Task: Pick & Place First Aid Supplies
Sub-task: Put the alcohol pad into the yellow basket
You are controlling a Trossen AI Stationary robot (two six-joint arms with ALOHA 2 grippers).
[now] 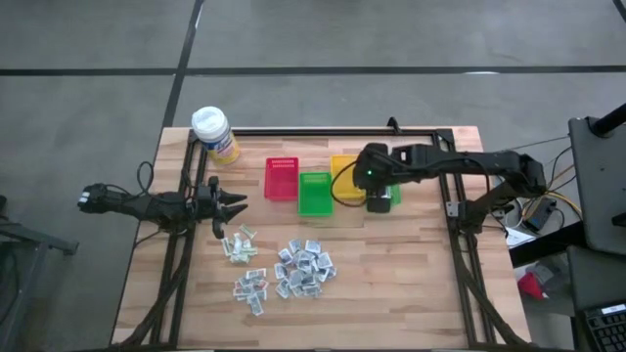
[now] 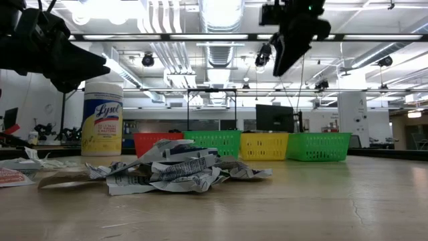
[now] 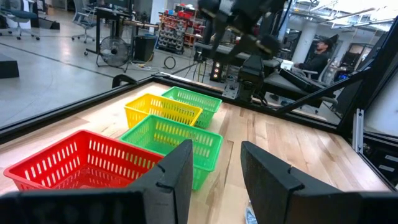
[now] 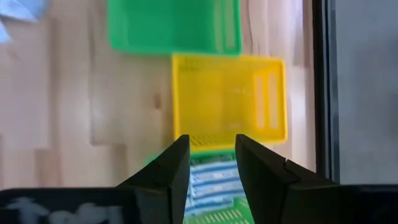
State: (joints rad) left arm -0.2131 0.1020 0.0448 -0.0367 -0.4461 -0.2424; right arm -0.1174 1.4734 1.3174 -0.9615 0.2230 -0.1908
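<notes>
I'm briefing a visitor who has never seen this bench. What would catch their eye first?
Probably the row of bright baskets, red, green and yellow, across the middle of the table, with the right gripper hovering open above its right end. Next, the heap of small white packets nearer the front, and the left gripper open beside it.

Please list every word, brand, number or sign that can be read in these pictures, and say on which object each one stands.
"Lysol": on the yellow label of the white-capped canister, low view.
Printing on the crumpled packets: too small to read.
Red-and-white sheet at the table's edge: print blurred, unreadable.
Nothing else readable.
</notes>
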